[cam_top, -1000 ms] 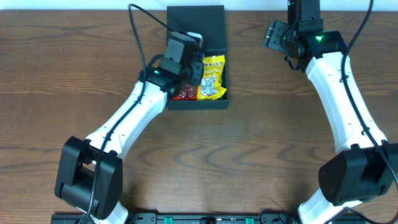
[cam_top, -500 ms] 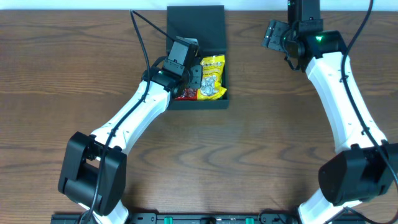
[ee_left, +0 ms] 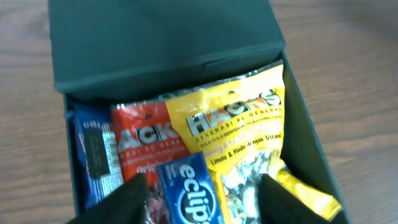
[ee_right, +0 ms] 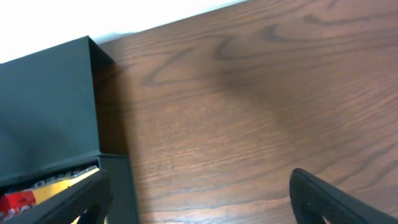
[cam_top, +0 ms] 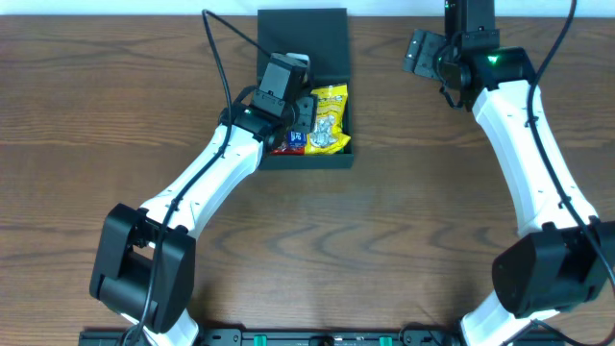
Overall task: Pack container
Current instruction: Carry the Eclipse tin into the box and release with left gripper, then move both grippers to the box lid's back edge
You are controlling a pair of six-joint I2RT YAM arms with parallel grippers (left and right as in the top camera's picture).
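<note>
The dark container stands open at the table's back middle, its lid laid flat behind it. Inside lie a yellow snack packet, a red packet, a dark blue packet and a blue Eclipse gum pack. My left gripper is open just above the box, its fingers apart on either side of the gum pack, which rests on the red packet. My right gripper is open and empty over bare table to the right of the lid.
The wooden table surrounds the container. The table's back edge and a white wall lie just behind the lid. No other loose objects show.
The left gripper has shifted slightly over the box, and the blue gum pack now shows lying on the packets beneath it. The right arm has barely moved.
</note>
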